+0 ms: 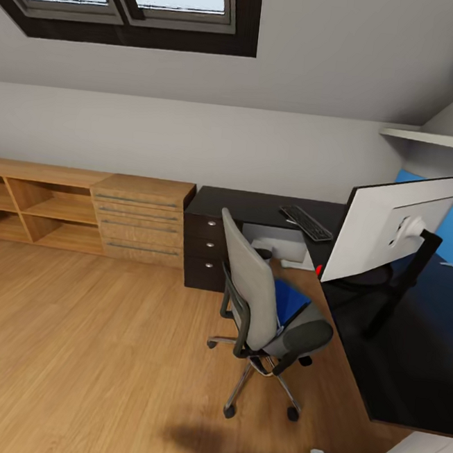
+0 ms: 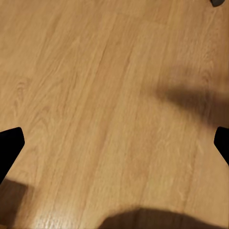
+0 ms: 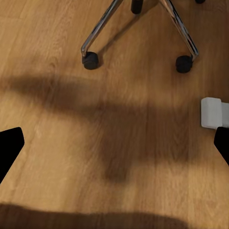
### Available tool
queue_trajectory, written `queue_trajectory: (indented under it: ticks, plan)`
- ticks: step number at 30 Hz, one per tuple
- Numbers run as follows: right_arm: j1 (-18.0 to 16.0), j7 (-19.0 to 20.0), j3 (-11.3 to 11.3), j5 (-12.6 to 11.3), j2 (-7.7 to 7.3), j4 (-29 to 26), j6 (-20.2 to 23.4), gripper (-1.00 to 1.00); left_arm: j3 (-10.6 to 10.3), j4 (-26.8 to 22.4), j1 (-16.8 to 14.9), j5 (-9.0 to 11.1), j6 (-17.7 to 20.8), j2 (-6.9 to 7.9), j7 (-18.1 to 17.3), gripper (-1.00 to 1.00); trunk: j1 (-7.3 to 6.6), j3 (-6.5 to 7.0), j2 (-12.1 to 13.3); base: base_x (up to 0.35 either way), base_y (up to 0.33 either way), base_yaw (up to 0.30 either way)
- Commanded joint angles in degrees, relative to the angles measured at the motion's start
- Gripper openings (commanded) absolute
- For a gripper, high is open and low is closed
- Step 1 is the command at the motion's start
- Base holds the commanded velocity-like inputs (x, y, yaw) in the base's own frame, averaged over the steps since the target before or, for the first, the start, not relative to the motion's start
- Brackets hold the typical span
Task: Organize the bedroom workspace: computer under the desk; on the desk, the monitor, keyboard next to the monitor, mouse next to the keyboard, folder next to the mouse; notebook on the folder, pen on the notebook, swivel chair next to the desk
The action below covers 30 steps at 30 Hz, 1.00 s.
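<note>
Between your left gripper point(image 2: 114, 143) fingertips, set wide apart, lies bare wood floor point(image 2: 95, 95). Your right gripper point(image 3: 114, 143) is just as open and empty, with the swivel chair point(image 1: 266, 314) casters ahead of it, so that arm is nearer. On the chair seat lies something blue, probably the folder point(image 1: 290, 299). From the head view you also get the keyboard point(image 1: 306, 222) and monitor point(image 1: 387, 226) on the desk point(image 1: 413, 372).

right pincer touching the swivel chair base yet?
Apart. In the right wrist view the right pincer hangs open over bare wood floor, with floor between its fingertips and the swivel chair casters.
</note>
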Motion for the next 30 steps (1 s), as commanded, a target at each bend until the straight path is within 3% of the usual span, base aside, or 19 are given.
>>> queue_trajectory:
  ticks: [1, 5, 12, 23, 30]
  plan:
    - [0.0, -0.6, 0.3, 0.5, 0.00, 0.1, -0.1, 1.00, 0.0, -0.1, 0.0, 0.5, -0.1, -0.03, 0.0, 1.00, 0.23, -0.23, -0.4, 0.000, 0.000, 0.000]
    - [0.0, -0.4, 0.3, 0.5, 0.00, 0.1, -0.1, 1.00, 0.1, -0.1, 0.0, 0.6, -0.1, -0.03, 0.0, 1.00, 0.45, -0.41, -0.8, 0.000, 0.000, 0.000]
    - [0.0, -0.3, 0.3, 0.4, -0.04, 0.1, -0.2, 1.00, 0.1, -0.2, 0.0, 0.6, -0.1, -0.03, 0.0, 1.00, 1.98, -1.66, -3.6, 0.000, 0.000, -0.041]
    - [0.0, -0.3, 0.3, 0.4, -0.01, 0.1, -0.2, 1.00, 0.1, -0.2, 0.0, 0.6, 0.0, 0.01, 0.0, 1.00, 4.40, -3.65, -8.1, -0.006, 0.000, -0.239]
    - [0.0, -0.3, 0.3, 0.4, 0.00, 0.1, -0.1, 1.00, 0.2, -0.2, 0.0, 0.6, 0.0, 0.05, 0.0, 1.00, 5.94, -5.06, -10.9, -0.236, 0.000, -0.238]
